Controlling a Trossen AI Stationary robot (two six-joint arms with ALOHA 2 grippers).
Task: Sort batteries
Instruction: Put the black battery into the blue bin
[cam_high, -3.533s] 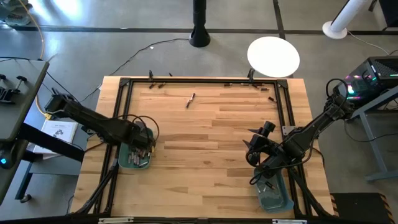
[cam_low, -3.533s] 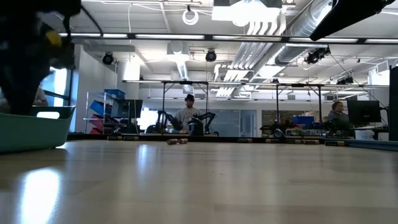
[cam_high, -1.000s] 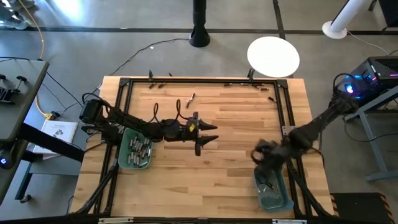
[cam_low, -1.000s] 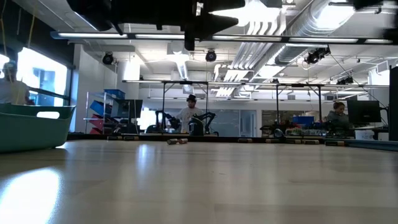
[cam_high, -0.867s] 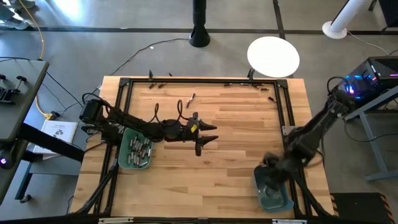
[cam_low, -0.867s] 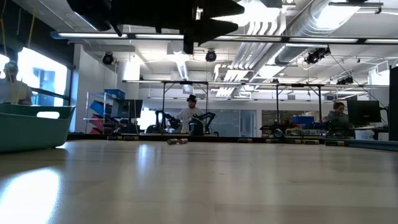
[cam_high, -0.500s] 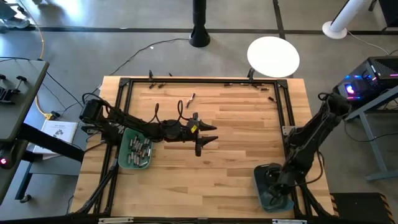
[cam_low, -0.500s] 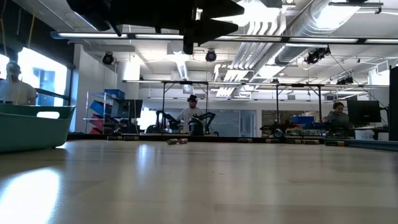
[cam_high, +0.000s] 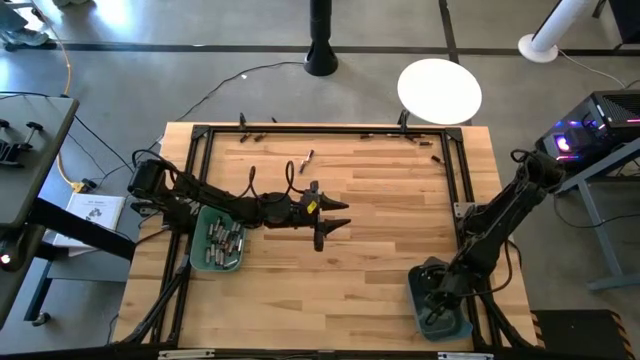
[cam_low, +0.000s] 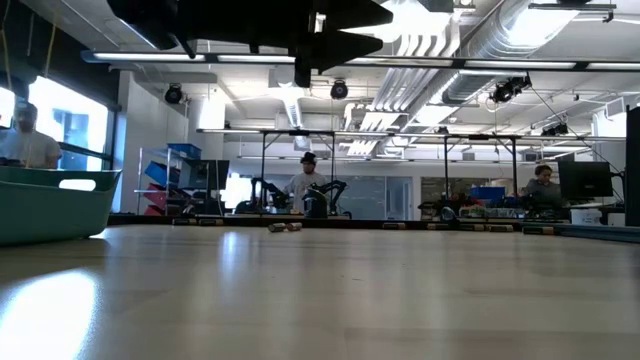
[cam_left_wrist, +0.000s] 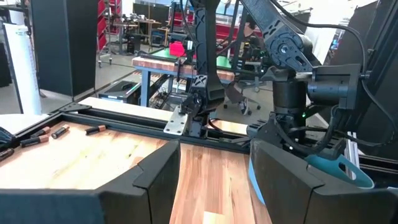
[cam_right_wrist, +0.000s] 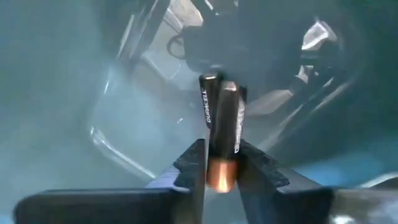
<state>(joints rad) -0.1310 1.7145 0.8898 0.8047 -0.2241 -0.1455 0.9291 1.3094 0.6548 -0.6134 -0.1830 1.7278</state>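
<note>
Down inside the smooth teal bin (cam_high: 420, 290) at the table's near-right edge, the right gripper (cam_right_wrist: 219, 163) pinches a black-and-copper battery (cam_right_wrist: 221, 134), while the left gripper (cam_high: 335, 214) hangs spread and empty over open wood planks.

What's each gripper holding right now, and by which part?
Right gripper, down in the teal plastic bin, pinches a black-and-copper cylindrical battery between its fingertips at the copper end. Left gripper, open above mid-table, holds nothing.

Ahead of the left gripper's (cam_left_wrist: 214, 180) spread fingers, bare wooden tabletop (cam_left_wrist: 211, 174) runs clear to the black metal frame rail (cam_left_wrist: 124, 113). The teal plastic bin's walls (cam_right_wrist: 74, 99) crowd closely round the right gripper's (cam_right_wrist: 221, 163) fingers.
</note>
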